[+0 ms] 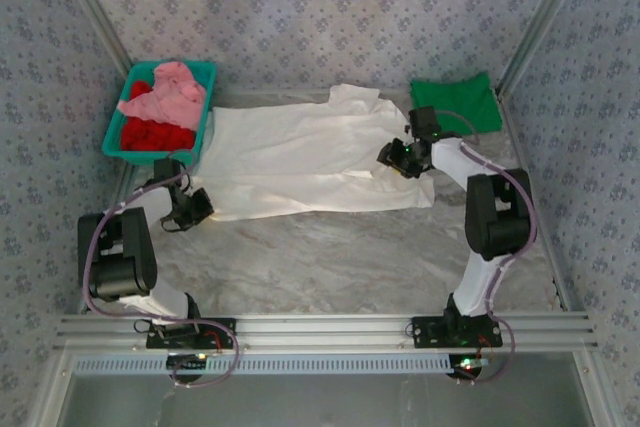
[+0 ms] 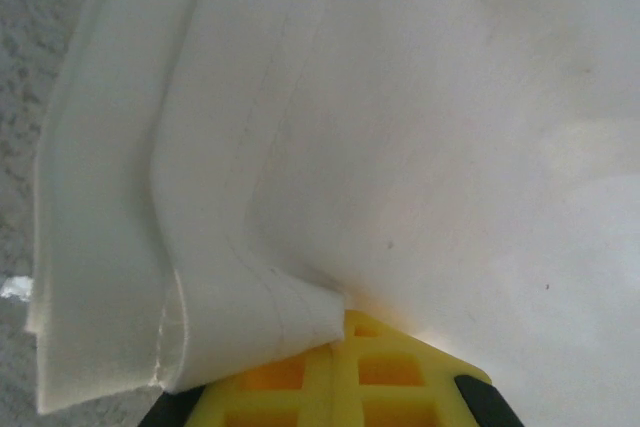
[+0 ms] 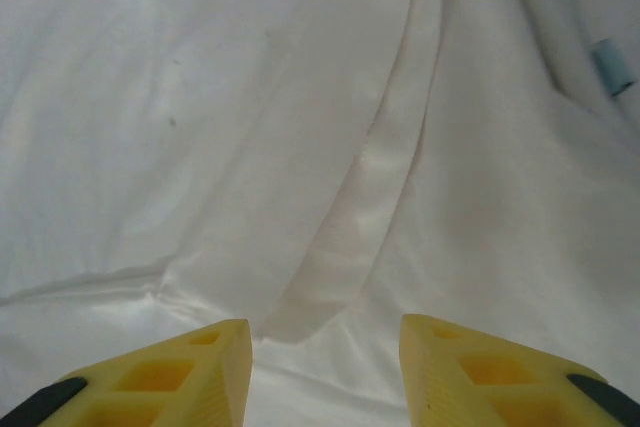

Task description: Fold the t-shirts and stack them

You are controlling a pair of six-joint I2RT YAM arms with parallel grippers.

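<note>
Cream-white shirt [image 1: 310,162]: large, spread flat across the far half of the table [image 1: 330,257], hem to the left, collar end to the right, some creases. One sleeve points to the far side

Left gripper [image 1: 195,205]: at the near left corner of the cream-white shirt, by the hem. In the left wrist view its yellow fingers [image 2: 350,372] are closed together with the stitched hem edge [image 2: 250,317] pinched at their tip; the cloth rises from there in a doubled fold

Right gripper [image 1: 393,159]: over the right part of the same shirt, near the collar end. In the right wrist view the jaws stand apart, nothing between them; a long raised crease [image 3: 370,187] in the cloth runs away from the gap. A small blue mark [image 3: 612,67] sits on the cloth at upper right

Green shirt [image 1: 455,102]: folded, at the far right corner, just beyond the right gripper, apart from it

Pink shirt [image 1: 165,92] and red shirt [image 1: 150,135]: bunched in a teal basket [image 1: 205,72] at the far left, pink on top
</note>
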